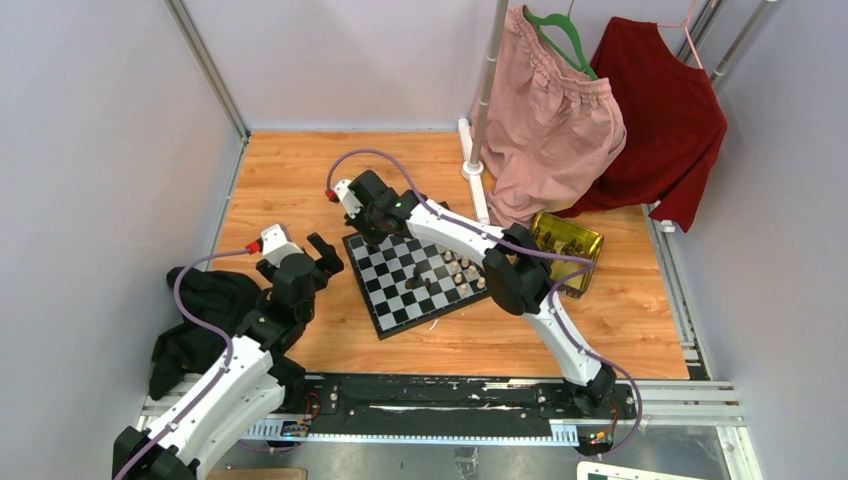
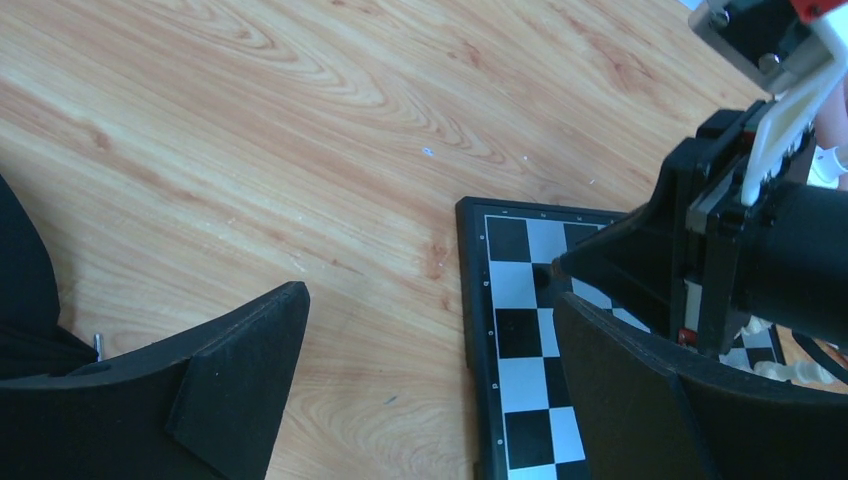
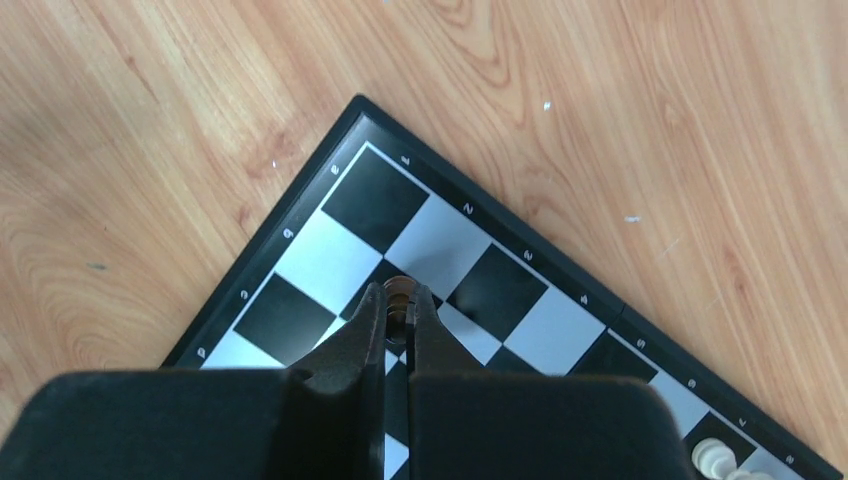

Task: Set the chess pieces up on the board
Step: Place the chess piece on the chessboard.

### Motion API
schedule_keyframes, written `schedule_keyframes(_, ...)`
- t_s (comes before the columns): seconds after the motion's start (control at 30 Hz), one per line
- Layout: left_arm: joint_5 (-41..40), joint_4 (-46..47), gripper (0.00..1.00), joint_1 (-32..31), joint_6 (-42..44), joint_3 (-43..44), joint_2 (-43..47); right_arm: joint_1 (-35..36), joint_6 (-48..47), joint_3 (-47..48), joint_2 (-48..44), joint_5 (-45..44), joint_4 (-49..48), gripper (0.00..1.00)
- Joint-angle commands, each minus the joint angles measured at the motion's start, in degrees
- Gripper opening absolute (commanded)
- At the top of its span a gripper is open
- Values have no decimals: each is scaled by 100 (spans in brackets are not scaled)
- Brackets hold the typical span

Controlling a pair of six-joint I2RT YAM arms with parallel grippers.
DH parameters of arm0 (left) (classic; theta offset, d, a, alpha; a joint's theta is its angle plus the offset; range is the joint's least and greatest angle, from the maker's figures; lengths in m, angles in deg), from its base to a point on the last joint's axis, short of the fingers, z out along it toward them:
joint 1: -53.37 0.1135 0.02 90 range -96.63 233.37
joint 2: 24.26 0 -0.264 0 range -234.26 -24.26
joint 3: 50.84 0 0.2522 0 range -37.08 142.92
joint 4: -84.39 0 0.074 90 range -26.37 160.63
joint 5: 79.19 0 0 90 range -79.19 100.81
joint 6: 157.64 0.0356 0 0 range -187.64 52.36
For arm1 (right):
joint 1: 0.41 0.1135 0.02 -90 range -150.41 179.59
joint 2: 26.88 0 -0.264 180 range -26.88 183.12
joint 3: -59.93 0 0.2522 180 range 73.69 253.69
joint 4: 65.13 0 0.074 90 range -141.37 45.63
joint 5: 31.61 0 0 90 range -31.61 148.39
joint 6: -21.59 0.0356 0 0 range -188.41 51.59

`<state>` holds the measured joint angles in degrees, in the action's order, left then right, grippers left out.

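Note:
The board lies tilted on the wooden table, with a few dark chess pieces mid-board and cream pieces along its right side. My right gripper is shut on one small dark brown chess piece, held just above a square near the board's far-left corner. In the top view this gripper hangs over that corner. My left gripper stands wide open with nothing in it, well above bare wood and straddling the board's left edge.
A gold tray with more dark pieces sits right of the board. A black cloth lies at the near left. A pole base and hanging pink and red garments stand at the back right.

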<state>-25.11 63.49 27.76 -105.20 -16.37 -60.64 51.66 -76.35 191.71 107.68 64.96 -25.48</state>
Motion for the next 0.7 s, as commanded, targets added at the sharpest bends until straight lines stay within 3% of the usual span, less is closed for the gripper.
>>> schedule_keyframes(0.0, 31, -38, 98, -39, -50, -95, 118, 127, -137, 549, 323, -213, 231, 0)
schedule_keyframes(0.67, 101, 26, 98, -41, 11, -287, 220, 129, -303, 1229, 863, -656, 402, 0)
